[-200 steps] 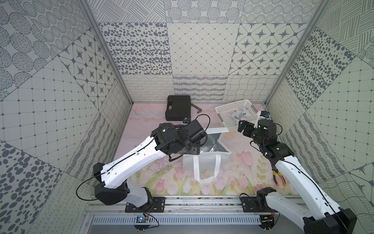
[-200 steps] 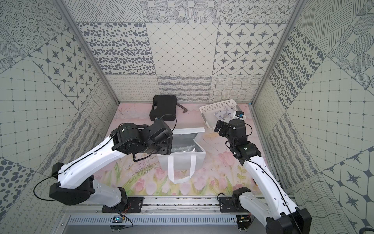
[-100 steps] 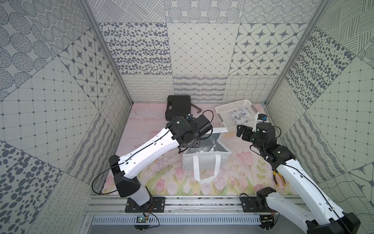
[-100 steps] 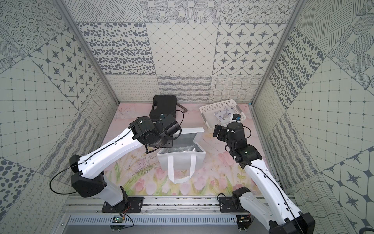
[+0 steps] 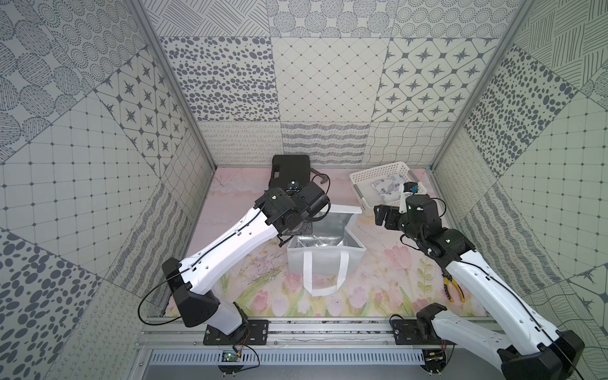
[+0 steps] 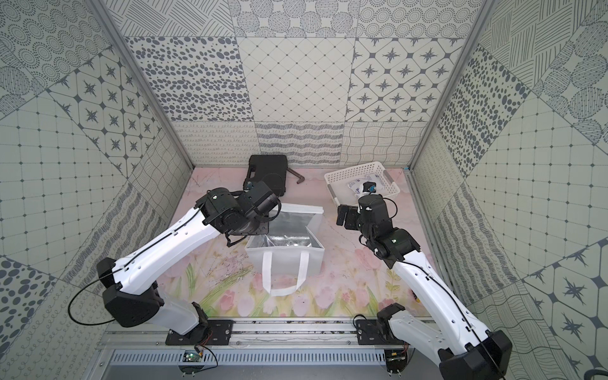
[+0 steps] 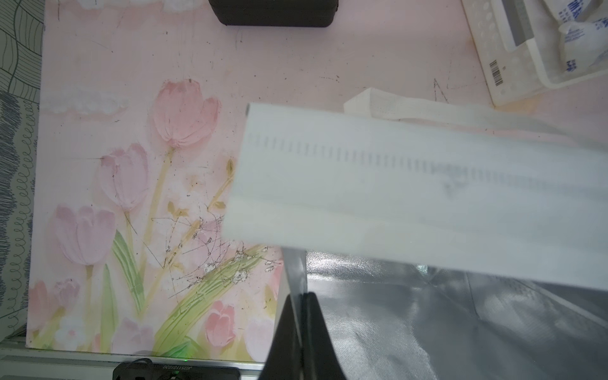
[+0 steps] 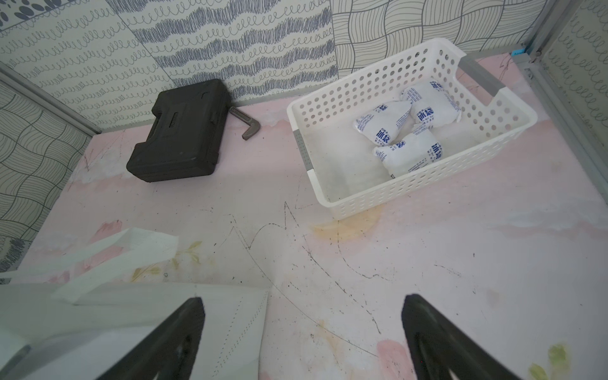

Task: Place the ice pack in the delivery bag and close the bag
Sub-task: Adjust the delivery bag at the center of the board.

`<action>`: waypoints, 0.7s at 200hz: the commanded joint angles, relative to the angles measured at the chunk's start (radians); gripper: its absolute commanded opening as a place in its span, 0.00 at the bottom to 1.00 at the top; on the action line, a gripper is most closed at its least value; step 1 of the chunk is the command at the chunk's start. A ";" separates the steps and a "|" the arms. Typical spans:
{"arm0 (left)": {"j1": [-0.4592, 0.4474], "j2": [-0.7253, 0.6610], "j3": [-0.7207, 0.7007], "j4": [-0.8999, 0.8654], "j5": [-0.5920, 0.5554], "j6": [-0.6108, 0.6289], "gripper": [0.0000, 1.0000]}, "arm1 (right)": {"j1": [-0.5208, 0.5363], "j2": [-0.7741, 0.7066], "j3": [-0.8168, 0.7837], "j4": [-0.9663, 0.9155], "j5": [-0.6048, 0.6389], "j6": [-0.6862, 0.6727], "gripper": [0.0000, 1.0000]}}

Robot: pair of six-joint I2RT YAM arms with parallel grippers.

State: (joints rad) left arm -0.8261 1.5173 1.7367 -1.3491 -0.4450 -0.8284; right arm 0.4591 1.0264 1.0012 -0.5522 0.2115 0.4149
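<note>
In both top views I see the delivery bag [image 5: 325, 263] standing open in the middle of the flower mat [image 5: 263, 289]. Its shiny silver inside shows and its flap [image 5: 343, 209] is tipped back. My left arm [image 5: 237, 243] reaches down to the bag's left edge. My right gripper [image 5: 383, 215] hangs above the mat, between the bag and the white basket [image 5: 378, 169], and touches neither. The ice packs [image 5: 383, 188] lie in that basket, in the back right corner. A black case [image 5: 289, 166] sits by the back wall.

From the left wrist camera I see my left gripper [image 7: 301, 297] squeezed tight. The thin silver side wall of the bag is pinched between its two black fingers [image 7: 316, 329]. The white flap crosses the picture past them, and it looks blurry.

From the right wrist camera I see both fingers spread wide apart, with only the end of the bag's white flap and bare mat showing between them. Ahead is the basket with three white ice packs in it. They have blue writing and are bunched up, touching each other. The black case lies well apart from the basket. A bent metal tool [image 8: 246, 126] lies just beside the case.
</note>
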 commanded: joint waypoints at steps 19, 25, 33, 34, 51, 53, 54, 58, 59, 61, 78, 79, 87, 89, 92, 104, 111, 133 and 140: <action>0.113 -0.113 -0.110 0.121 0.018 0.062 0.00 | -0.021 0.160 0.102 -0.006 0.044 0.002 0.99; 0.121 -0.119 -0.121 0.134 0.029 0.067 0.00 | -0.038 0.199 0.123 -0.005 0.036 0.006 0.98; 0.128 -0.121 -0.130 0.142 0.037 0.073 0.00 | -0.068 0.257 0.158 -0.004 0.022 0.014 0.99; 0.129 -0.121 -0.131 0.142 0.038 0.074 0.00 | -0.072 0.263 0.164 -0.004 0.020 0.015 0.98; 0.137 -0.117 -0.130 0.142 0.049 0.093 0.00 | -0.168 0.399 0.248 -0.005 -0.036 0.048 0.87; 0.137 -0.117 -0.129 0.142 0.050 0.096 0.00 | -0.180 0.418 0.258 -0.005 -0.052 0.051 0.85; 0.138 -0.117 -0.129 0.142 0.049 0.096 0.00 | -0.187 0.425 0.265 -0.005 -0.059 0.052 0.84; 0.140 -0.117 -0.129 0.142 0.050 0.100 0.00 | -0.210 0.461 0.288 -0.005 -0.083 0.054 0.81; 0.142 -0.117 -0.128 0.142 0.050 0.102 0.00 | -0.215 0.468 0.293 -0.005 -0.087 0.053 0.81; 0.142 -0.117 -0.128 0.142 0.051 0.104 0.00 | -0.226 0.488 0.303 -0.004 -0.095 0.053 0.81; 0.152 -0.121 -0.130 0.151 0.068 0.114 0.00 | -0.297 0.649 0.410 -0.003 -0.119 0.041 0.71; 0.153 -0.121 -0.131 0.152 0.071 0.114 0.00 | -0.301 0.657 0.416 -0.003 -0.122 0.038 0.71; 0.157 -0.124 -0.136 0.158 0.087 0.117 0.00 | -0.331 0.734 0.472 -0.003 -0.146 0.028 0.68; 0.158 -0.125 -0.136 0.161 0.091 0.117 0.00 | -0.339 0.756 0.488 -0.003 -0.147 0.026 0.68; 0.159 -0.124 -0.138 0.163 0.096 0.119 0.00 | -0.349 0.781 0.510 -0.007 -0.145 0.027 0.68; 0.162 -0.123 -0.140 0.166 0.107 0.124 0.00 | -0.397 0.871 0.580 -0.011 -0.145 0.042 0.68; 0.163 -0.123 -0.139 0.163 0.108 0.125 0.00 | -0.422 0.918 0.622 -0.011 -0.152 0.050 0.68; 0.172 -0.119 -0.140 0.164 0.106 0.140 0.00 | -0.462 1.058 0.773 -0.026 -0.154 0.029 0.68; 0.177 -0.117 -0.137 0.163 0.107 0.142 0.00 | -0.468 1.100 0.826 -0.041 -0.155 0.015 0.68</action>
State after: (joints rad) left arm -0.6666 1.3998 1.5978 -1.2171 -0.3714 -0.7353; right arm 0.0189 2.0373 1.6806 -0.5797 0.0761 0.4515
